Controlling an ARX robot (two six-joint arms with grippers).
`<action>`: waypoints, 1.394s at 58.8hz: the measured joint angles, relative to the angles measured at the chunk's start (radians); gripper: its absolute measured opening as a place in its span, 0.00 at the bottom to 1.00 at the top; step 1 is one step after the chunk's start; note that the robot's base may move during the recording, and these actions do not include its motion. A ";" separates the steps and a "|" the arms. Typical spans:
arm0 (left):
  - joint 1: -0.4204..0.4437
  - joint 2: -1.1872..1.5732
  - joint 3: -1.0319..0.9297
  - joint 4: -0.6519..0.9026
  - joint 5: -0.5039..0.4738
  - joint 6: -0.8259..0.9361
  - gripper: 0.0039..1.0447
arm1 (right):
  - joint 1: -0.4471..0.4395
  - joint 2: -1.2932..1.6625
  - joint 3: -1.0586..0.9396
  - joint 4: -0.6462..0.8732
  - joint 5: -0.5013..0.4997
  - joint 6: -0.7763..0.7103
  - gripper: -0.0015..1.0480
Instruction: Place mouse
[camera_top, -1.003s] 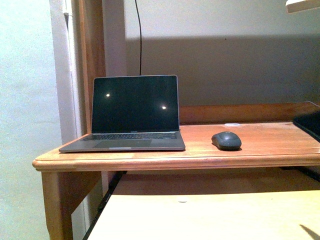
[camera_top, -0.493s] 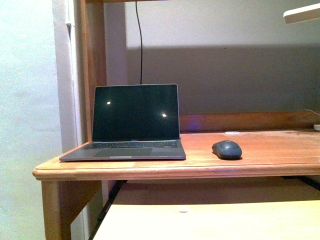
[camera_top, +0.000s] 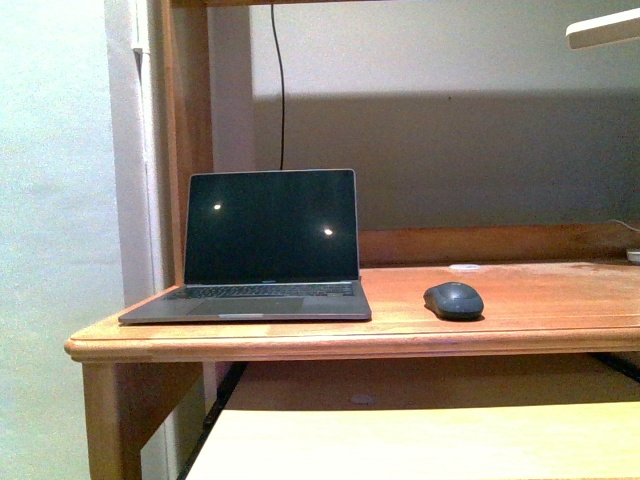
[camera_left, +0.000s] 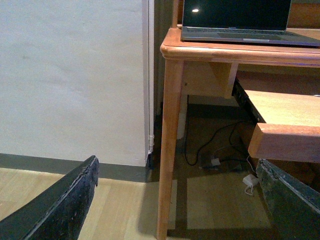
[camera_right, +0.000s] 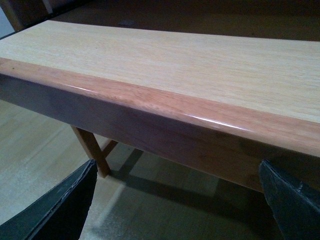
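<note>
Change since earlier: almost nothing has moved in the last half second; over the full second the front view was raised slightly, so the laptop and mouse are seen lower in the picture, and a dark object once at the right edge is no longer seen.
Wall: a pale grey wall (camera_top: 450, 60) is seen behind the furniture, with a thin black cable (camera_top: 280, 90) hanging down it to behind the laptop.
Tabletop: a reddish-brown wooden tabletop with a rounded front edge (camera_top: 540, 300) is carried on a wooden leg (camera_left: 167, 150) at its left corner.
Pull-out shelf: a lighter, pale-wood sliding shelf with a reddish front lip (camera_right: 150, 60) is set below the tabletop and drawn forward.
Laptop: an open grey laptop with a dark, unlit screen (camera_top: 270, 225) is placed on the left part of the tabletop, its screen upright and showing two small light reflections.
Mouse: the small dark grey oval mouse with a domed top (camera_top: 453, 299) is lying on the tabletop, to the right of the laptop and apart from it, near the front edge, with nothing touching it.
Left fingers: the black fingers (camera_left: 55, 210) of the left gripper (camera_left: 177, 205) are spread wide with nothing between them, held low beside the leg above the wood floor (camera_left: 50, 200).
Right fingers: the black fingers (camera_right: 60, 210) of the right gripper (camera_right: 175, 205) are likewise spread wide and empty, held below the front lip of the pull-out shelf.
Floor items: cables and a small white plug (camera_left: 248, 181) are lying on the floor under the tabletop.
</note>
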 joint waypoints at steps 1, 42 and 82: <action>0.000 0.000 0.000 0.000 0.000 0.000 0.93 | 0.006 0.005 0.006 0.000 0.008 0.002 0.93; 0.000 0.000 0.000 0.000 0.000 0.000 0.93 | 0.293 0.348 0.518 -0.155 0.402 -0.069 0.93; 0.000 0.000 0.000 0.000 0.000 0.000 0.93 | 0.387 0.528 0.779 -0.273 0.616 -0.078 0.93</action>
